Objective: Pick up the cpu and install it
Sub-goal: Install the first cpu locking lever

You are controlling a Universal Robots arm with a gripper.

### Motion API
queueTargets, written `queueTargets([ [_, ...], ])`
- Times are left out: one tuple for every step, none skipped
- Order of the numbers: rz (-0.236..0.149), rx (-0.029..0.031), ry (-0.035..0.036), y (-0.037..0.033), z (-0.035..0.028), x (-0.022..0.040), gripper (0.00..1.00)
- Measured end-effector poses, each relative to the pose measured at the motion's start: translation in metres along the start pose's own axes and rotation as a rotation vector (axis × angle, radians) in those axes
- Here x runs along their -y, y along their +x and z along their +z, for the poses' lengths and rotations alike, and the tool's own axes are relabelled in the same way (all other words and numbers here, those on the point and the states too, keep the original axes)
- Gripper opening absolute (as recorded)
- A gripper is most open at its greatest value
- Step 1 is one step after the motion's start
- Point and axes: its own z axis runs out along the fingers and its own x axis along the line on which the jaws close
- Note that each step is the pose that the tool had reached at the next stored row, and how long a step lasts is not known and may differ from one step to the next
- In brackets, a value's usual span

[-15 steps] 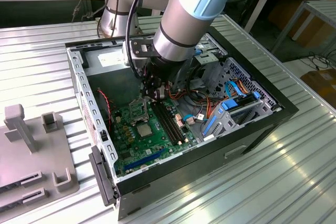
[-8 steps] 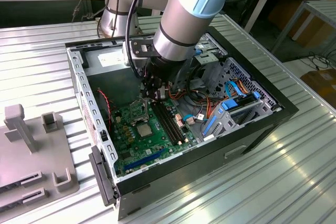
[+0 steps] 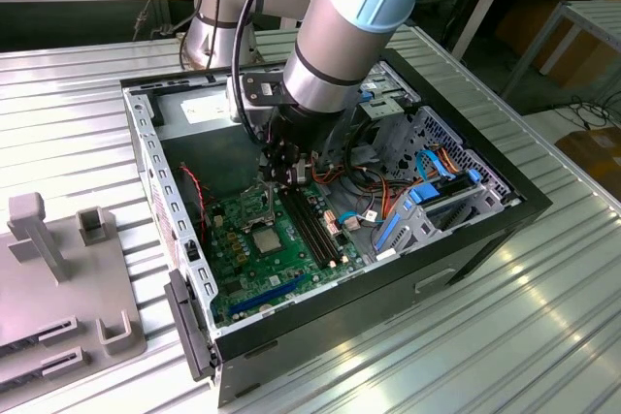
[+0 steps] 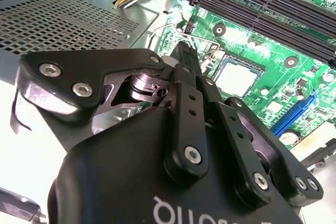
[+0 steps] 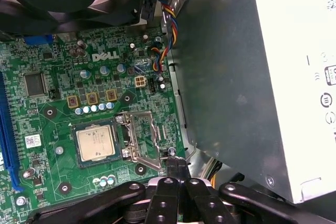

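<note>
ribbed grey metal makes up the surface (image 3: 543,336) under the open black computer case (image 3: 485,230), and my arm reaches down into it. i see my fingers (image 5: 177,167) pressed tight together into one thin tip, with nothing between them. the tip sits right at the edge of the flipped-open metal socket frame (image 5: 143,140).

the cpu (image 5: 96,144) lies flat in its square spot on the green motherboard (image 5: 47,93), just past the frame from my fingertips, close but not touching them. in the second wrist view its pale square (image 4: 235,78) sits a little way beyond the tip.

i think the cpu is light, thin and stiff, with a smooth, slippery metal top. it looks easy to hurt underneath. i would hold it only by two opposite side edges, gently and level.
</note>
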Motion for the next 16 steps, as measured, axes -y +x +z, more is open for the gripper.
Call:
queueTargets([
  [0.0, -0.0009, 0.0001, 0.0, 0.0, 0.0, 0.11],
  [0.0, -0.0013, 0.0002, 0.0, 0.0, 0.0, 0.11],
  [0.0, -0.0014, 0.0002, 0.0002, 0.0, 0.0, 0.11],
  [0.0, -0.0014, 0.0002, 0.0005, -0.0001, 0.0001, 0.11],
  [0.0, -0.0014, 0.0002, 0.0006, -0.0001, 0.0001, 0.11],
  [0.0, -0.0014, 0.0003, 0.0008, -0.0001, 0.0001, 0.11],
  [0.0, -0.0014, 0.0002, 0.0009, -0.0002, 0.0001, 0.11],
  [0.0, -0.0014, 0.0002, 0.0011, -0.0002, 0.0002, 0.11],
  [0.0, -0.0014, 0.0002, 0.0015, -0.0003, 0.0002, 0.11],
  [0.0, -0.0013, 0.0003, 0.0019, -0.0003, 0.0003, 0.11],
  [0.0, -0.0014, 0.0002, 0.0022, -0.0004, 0.0004, 0.11],
  [0.0, -0.0014, 0.0003, 0.0023, -0.0004, 0.0004, 0.11],
  [0.0, -0.0014, 0.0002, 0.0032, -0.0006, 0.0005, 0.11],
  [0.0, -0.0014, 0.0002, 0.0041, -0.0008, 0.0007, 0.11],
  [0.0, -0.0014, 0.0002, 0.0042, -0.0008, 0.0007, 0.11],
  [0.0, -0.0014, 0.0002, 0.0044, -0.0008, 0.0007, 0.11],
])
